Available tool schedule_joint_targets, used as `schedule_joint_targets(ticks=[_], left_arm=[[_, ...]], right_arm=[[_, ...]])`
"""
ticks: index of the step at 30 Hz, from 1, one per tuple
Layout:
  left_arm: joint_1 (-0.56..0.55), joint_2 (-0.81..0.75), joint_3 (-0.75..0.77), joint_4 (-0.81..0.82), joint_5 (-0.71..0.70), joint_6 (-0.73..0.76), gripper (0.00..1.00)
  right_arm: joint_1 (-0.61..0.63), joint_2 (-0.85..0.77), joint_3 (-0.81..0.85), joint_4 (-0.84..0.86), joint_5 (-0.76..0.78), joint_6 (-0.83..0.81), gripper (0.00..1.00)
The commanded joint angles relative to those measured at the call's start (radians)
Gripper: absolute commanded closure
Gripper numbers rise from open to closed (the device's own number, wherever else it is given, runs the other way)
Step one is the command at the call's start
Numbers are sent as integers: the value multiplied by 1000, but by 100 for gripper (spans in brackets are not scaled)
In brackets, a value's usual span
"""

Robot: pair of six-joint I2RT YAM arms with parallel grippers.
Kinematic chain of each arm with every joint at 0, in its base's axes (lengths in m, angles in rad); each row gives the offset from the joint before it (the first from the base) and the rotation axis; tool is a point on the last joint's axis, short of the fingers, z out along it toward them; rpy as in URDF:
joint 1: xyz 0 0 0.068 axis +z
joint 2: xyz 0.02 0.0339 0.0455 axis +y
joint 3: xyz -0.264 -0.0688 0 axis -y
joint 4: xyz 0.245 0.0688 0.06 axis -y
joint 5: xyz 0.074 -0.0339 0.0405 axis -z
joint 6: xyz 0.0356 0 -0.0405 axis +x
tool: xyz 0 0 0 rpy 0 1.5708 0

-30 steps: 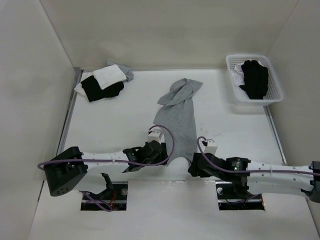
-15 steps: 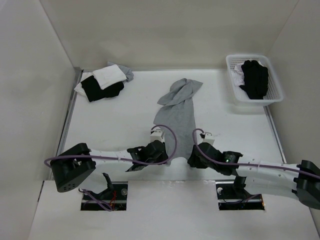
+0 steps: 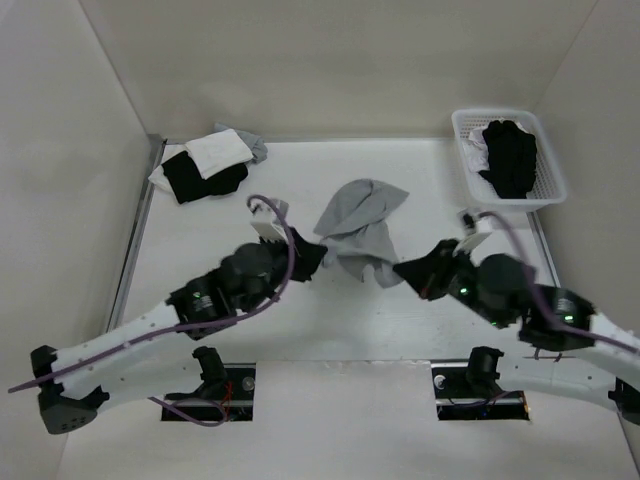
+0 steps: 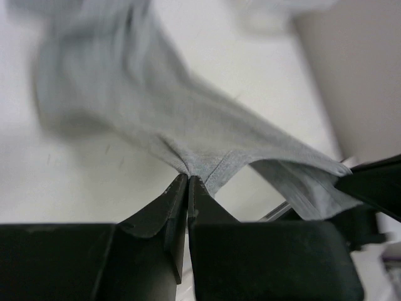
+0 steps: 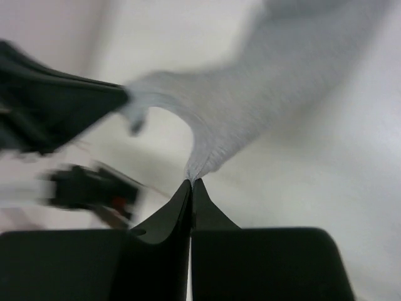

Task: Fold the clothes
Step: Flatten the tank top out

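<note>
The clothes, a grey tank top [image 3: 360, 220], hang bunched above the middle of the table, lifted at the near shoulders. My left gripper [image 3: 318, 250] is shut on the left shoulder; the left wrist view shows grey fabric [image 4: 207, 138] pinched at the fingertips [image 4: 188, 179]. My right gripper [image 3: 402, 270] is shut on the right shoulder, where the right wrist view shows the cloth [image 5: 250, 106] drawn into a point between the tips [image 5: 192, 182]. The neckline sags between the two grippers.
A pile of black, white and grey folded pieces [image 3: 205, 165] lies at the back left. A white basket [image 3: 548, 195] with a black garment [image 3: 510, 155] stands at the back right. White walls enclose the table on three sides.
Both grippers closed on the near shoulders and lifted them up and toward the back. The tank top, flat before, now hangs bunched between them.
</note>
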Motion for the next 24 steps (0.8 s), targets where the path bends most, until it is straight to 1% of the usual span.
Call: schedule_joint_targets(ticks=[1,2,4,5,6,7,9,10,11,12,13,14,15,16,17,18,19,20,21,22,23,24], left_arm=[[-87,-58,391,-3,-234,271,100],[-131,-40,479,20,-277,334,100],[-211,-7,605,85,-343,452,100],[-265,22,689,146,-397,561,100],[-311,40,749,200,-432,642,100],[-331,50,772,225,-448,678,100],[-389,76,826,306,-491,796,100],[-418,92,854,379,-512,885,99],[-422,105,863,435,-523,951,99],[-404,109,855,475,-525,980,98],[-359,114,839,500,-522,1003,98],[-326,117,825,503,-519,1005,97],[-267,117,793,503,-513,988,97],[-209,116,745,494,-493,949,97],[-177,114,712,480,-471,918,97],[-88,120,641,448,-430,833,97],[186,196,499,363,-246,568,96],[257,226,481,350,-191,506,96],[393,317,477,339,-75,414,96],[456,377,498,339,-34,390,96],[501,427,522,337,-11,373,96],[575,553,606,324,30,352,94]], right_arm=[[110,23,453,-45,185,-253,100],[173,75,583,-39,213,-321,100],[294,169,795,-9,278,-454,100],[360,245,941,17,321,-563,100],[386,286,1015,25,343,-617,100],[403,316,1071,33,360,-655,100],[416,379,1190,45,383,-728,100],[416,407,1247,54,388,-766,100],[413,409,1247,70,389,-778,100],[393,406,1226,100,388,-794,100],[341,395,1188,131,377,-798,100],[304,389,1159,142,359,-791,100],[241,378,1111,154,324,-777,100],[144,371,1049,159,267,-734,100],[62,369,1009,159,215,-699,100],[-81,370,935,166,91,-640,100],[-476,440,764,256,-262,-482,100],[-550,473,737,286,-328,-452,100],[-659,552,711,350,-417,-409,100],[-690,592,720,367,-442,-392,100],[-745,673,756,387,-489,-365,100],[-829,808,854,390,-523,-346,100]])
